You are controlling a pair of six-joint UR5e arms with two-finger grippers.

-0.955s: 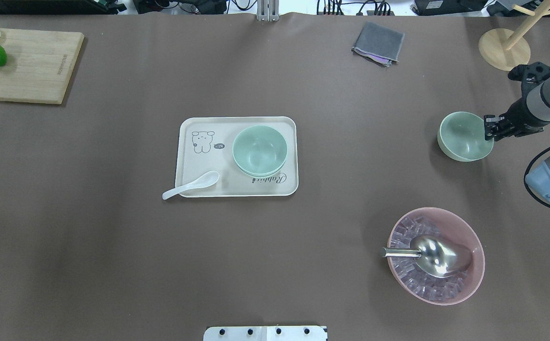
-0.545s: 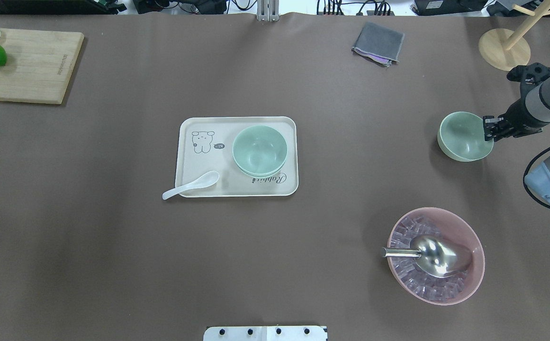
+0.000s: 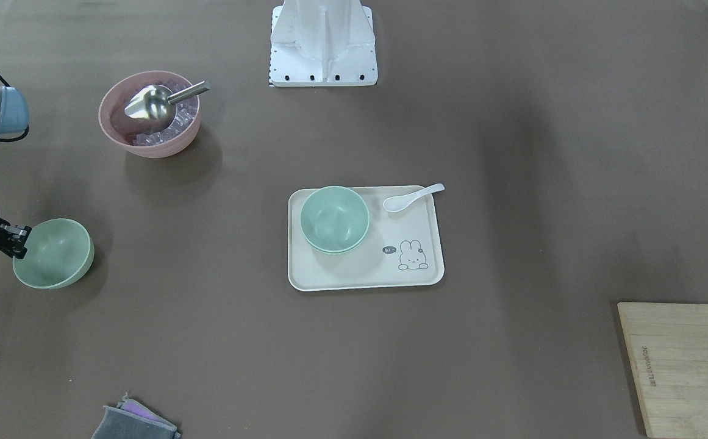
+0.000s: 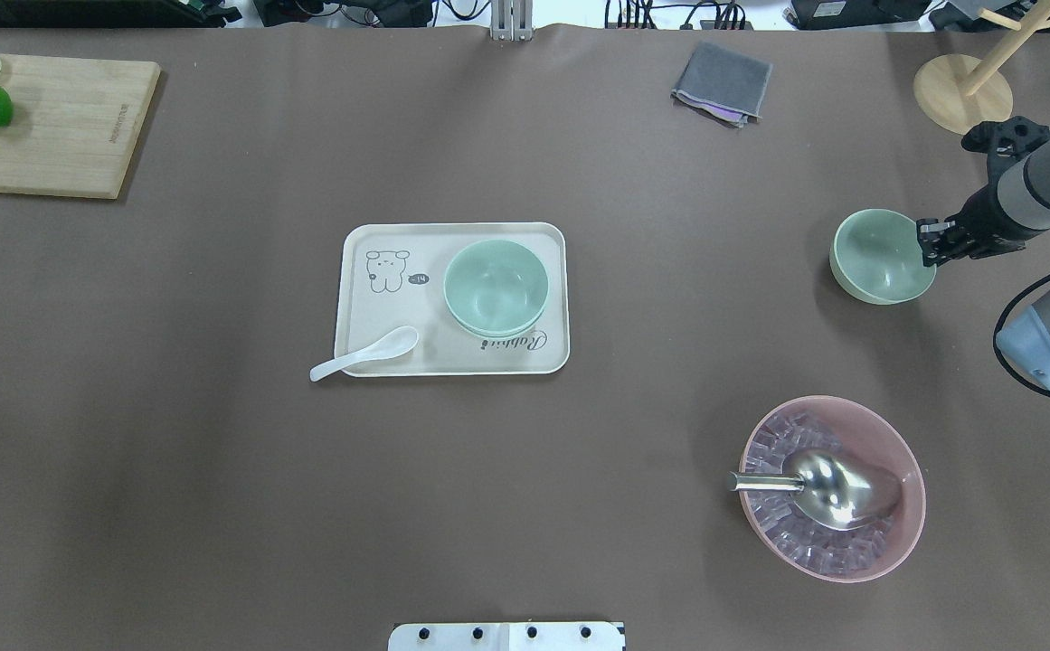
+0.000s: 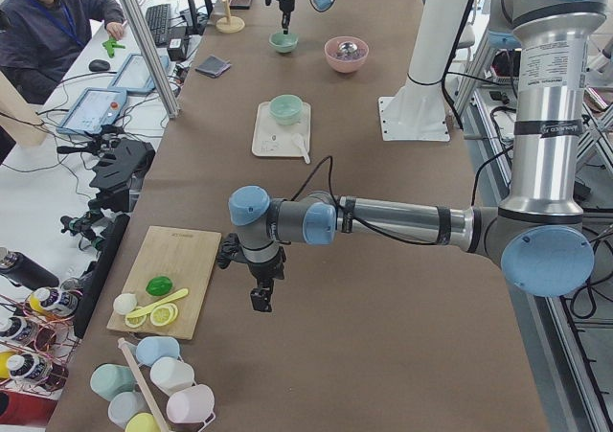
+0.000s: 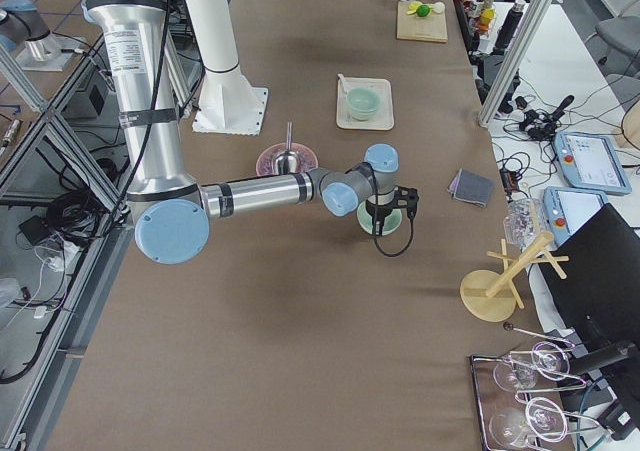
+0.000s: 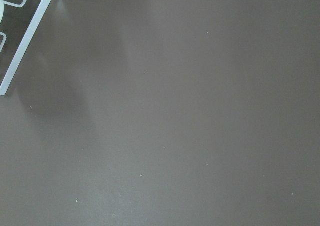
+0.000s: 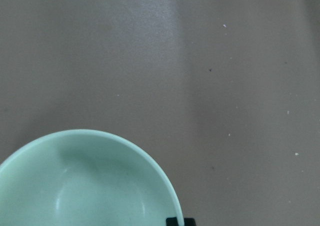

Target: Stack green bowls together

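Two green bowls [image 4: 496, 287] sit nested on the tray [image 4: 434, 354], mouths up. The third bowl [image 4: 877, 258] is far to the tray's right, mouth up too. It is round, with no long side. The right gripper [image 4: 927, 246] pinches its rim. The left gripper [image 5: 261, 298] hangs far to the tray's left, and its fingers are wide apart. The table [image 4: 217, 497] is brown.

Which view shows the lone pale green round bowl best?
Overhead exterior: the whole pale green round bowl shows, the right gripper at its rim. Front-facing has it near the edge, side views small, right wrist only part.
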